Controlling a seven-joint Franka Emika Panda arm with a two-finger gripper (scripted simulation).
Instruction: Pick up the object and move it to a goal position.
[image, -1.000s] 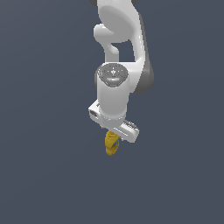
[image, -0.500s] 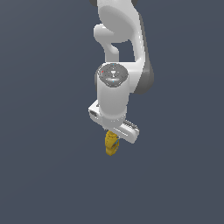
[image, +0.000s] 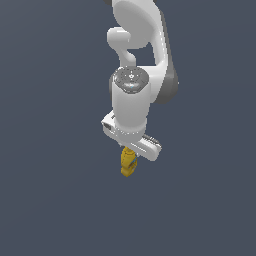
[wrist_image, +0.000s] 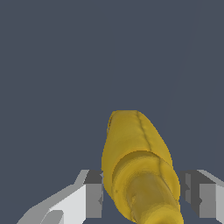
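The yellow squeeze bottle (image: 128, 164) hangs under the white hand of my arm in the exterior view, with only its lower part showing below the hand. In the wrist view the bottle (wrist_image: 135, 153) fills the space between the two fingers, its nozzle end towards the camera. My gripper (wrist_image: 142, 194) is shut on the bottle: the grey pads (wrist_image: 93, 197) stand close against its sides. In the exterior view the gripper (image: 129, 156) is mostly hidden by the hand. The label is not visible.
Plain dark grey-blue ground (image: 55, 200) lies all around. No other object, container or edge shows in either view.
The hand and the bottle under it have shifted slightly upward in the exterior view. The grip looks the same.
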